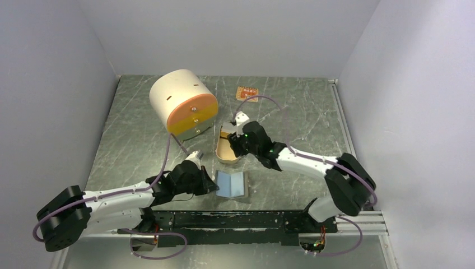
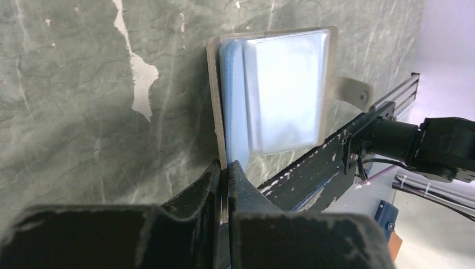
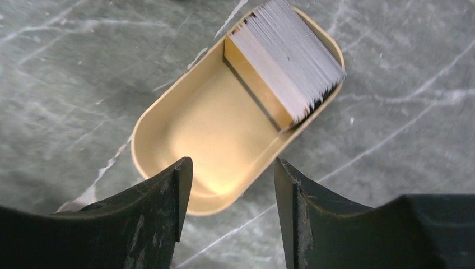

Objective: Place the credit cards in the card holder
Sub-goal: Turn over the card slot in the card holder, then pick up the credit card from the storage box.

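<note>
L gripper [image 2: 227, 170] clamped on left edge of the opened card holder [image 2: 285, 84], lying just nearside of tan oval tin [image 1: 225, 151]. R gripper [image 3: 232, 179] jaws spread wide, empty, over tin. Gold-orange card [image 1: 247, 93] flat beyond tin: thin, stiff, slick; prob. needs edge pinch. Blue-grey card maybe in holder, can't tell. White drum [image 1: 179, 98] far-left of tin, not in the way.

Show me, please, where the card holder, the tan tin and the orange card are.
card holder [image 2: 213, 101], left wrist view, on its long rim.
tan tin [image 3: 218, 140], right wrist view, on its bare floor.
orange card [image 1: 247, 93], top view, on its middle.
</note>
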`<state>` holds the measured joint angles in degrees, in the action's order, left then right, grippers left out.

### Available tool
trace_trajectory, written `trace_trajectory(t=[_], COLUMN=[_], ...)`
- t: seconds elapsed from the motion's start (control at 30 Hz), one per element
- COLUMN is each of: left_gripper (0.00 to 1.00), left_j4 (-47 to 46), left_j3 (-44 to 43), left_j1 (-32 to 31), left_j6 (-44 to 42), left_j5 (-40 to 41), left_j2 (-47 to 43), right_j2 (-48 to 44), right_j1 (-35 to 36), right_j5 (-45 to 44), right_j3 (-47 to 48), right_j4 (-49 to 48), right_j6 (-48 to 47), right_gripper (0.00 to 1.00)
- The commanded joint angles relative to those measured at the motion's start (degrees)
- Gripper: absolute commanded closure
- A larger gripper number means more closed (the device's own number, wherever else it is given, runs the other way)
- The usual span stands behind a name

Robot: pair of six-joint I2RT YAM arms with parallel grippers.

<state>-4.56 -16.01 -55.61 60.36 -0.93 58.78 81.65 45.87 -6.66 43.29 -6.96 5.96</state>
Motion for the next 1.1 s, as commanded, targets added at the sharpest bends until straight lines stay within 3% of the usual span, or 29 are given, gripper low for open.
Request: trace_trajectory(t=[0.0, 0.43, 0.8, 1.07], left_gripper=[0.91, 0.91, 0.91, 0.91], left_j4=[-2.9, -2.3, -1.7, -1.4], left_j3=[0.0, 1.3, 1.2, 1.3], left_j1=[0.0, 0.0, -0.1, 0.0], left_j6=[-1.6, -0.7, -0.5, -0.2], left_j5=[-1.2, -0.3, -0.1, 0.2], left_j2=[-2.2, -4.8, -4.5, -4.8], right_j2=[5.8, 17.1, 22.9, 22.6], right_j1=[-0.9, -1.2, -1.1, -1.1], right_j5=[0.8, -1.8, -8.6, -9.0], right_j3=[6.3, 7.7, 7.4, 7.6], right_j4=[-1.5, -11.5, -17.7, -18.5], right_j6=[-14.7, -37.0, -42.2, -41.9], right_gripper=[0.4, 0.37, 0.38, 0.45])
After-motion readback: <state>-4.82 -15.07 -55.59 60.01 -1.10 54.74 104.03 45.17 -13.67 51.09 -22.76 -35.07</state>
